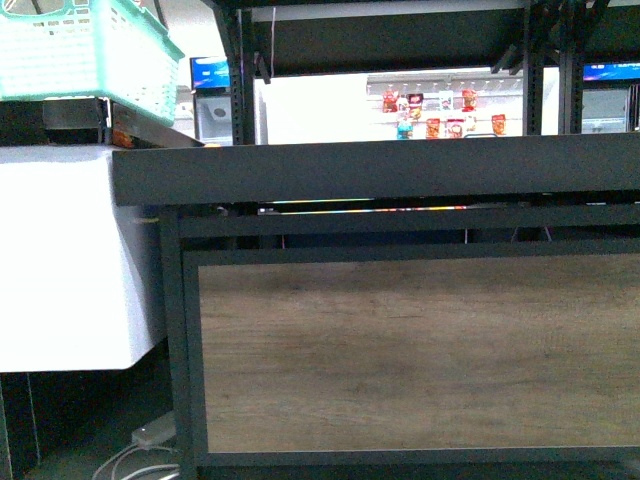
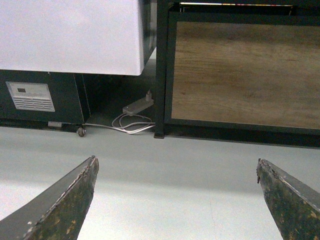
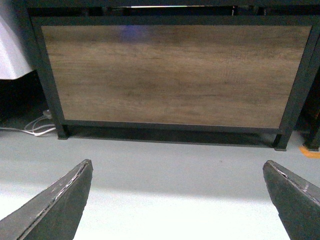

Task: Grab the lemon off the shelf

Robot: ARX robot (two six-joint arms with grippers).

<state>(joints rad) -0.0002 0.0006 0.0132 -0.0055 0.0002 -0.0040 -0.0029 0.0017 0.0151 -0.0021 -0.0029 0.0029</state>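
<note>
Lemon is out of my sight in every view. The shelf (image 1: 171, 340) fills the front view with its wood-grain panel (image 1: 400, 340), and its dark tray edge (image 1: 380, 170) hides whatever lies on top. My left jaws stand wide open and empty over the grey floor (image 2: 165, 150), near a white cabinet (image 2: 70, 35). My right jaws, equally open and empty, face the panel.

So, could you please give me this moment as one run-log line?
lemon: not in view | shelf: directly ahead, top surface hidden | left tool: open, empty | right tool: open, empty
</note>
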